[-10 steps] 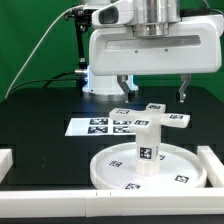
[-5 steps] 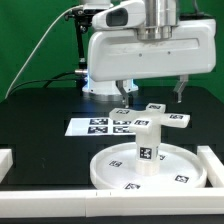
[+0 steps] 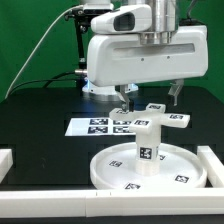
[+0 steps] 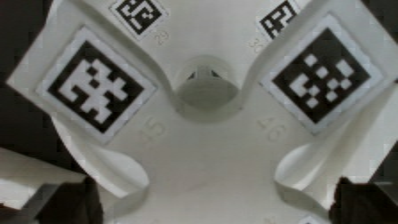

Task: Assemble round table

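Observation:
The large rimmed round disc point(image 3: 108, 176) lies at the front of the black table. The short thick leg point(image 3: 147, 151) stands upright on its middle. The flat cross-shaped base piece point(image 3: 161, 123) sits across the top of the leg. My gripper point(image 3: 150, 95) hangs just above the base piece, open and empty, one finger on each side. In the wrist view the base piece point(image 4: 205, 150) fills the picture, with its tags and a rounded notch between two arms. The open gripper point(image 4: 199, 195) straddles it, with dark fingertips point(image 4: 36, 192) at the corners.
The marker board point(image 3: 95, 127) lies behind the disc on the exterior view's left. White border rails run along the front point(image 3: 45, 195), the exterior view's right point(image 3: 214, 165) and left point(image 3: 5, 158). The arm's base point(image 3: 98, 88) stands at the back.
The hand has turned a little above the base piece and looks narrower now. Disc, leg and base piece have not moved.

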`<state>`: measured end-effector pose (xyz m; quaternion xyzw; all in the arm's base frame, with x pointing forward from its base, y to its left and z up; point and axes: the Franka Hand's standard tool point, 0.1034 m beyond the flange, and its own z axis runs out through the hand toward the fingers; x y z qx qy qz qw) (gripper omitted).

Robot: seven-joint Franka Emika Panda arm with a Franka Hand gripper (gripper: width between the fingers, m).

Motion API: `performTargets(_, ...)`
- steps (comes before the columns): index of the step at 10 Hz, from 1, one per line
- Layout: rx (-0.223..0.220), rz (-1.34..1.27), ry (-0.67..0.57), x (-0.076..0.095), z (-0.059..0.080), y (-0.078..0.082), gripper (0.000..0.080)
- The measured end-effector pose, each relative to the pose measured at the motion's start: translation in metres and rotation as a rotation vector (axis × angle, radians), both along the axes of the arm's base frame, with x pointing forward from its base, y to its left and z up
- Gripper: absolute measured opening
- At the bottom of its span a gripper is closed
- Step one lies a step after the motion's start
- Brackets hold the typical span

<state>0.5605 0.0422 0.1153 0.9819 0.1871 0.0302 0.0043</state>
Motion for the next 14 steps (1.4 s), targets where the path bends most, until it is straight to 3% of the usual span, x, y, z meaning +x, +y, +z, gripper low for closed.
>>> performTargets(4,-0.014,0.002,-0.002,-0.001,-0.014,-0.002,0.0648)
performTargets(7,-0.013,-0.027,0.000,-0.002,-0.016,-0.001,0.0639)
performTargets(8,-0.011,-0.061,0.000,-0.002,-0.016,-0.001,0.0478)
performTargets(10,-0.007,-0.099,0.000,-0.002,-0.016,-0.001,0.0438)
performTargets(14,0.007,-0.488,-0.025,0.002,-0.016,0.000,0.0438)
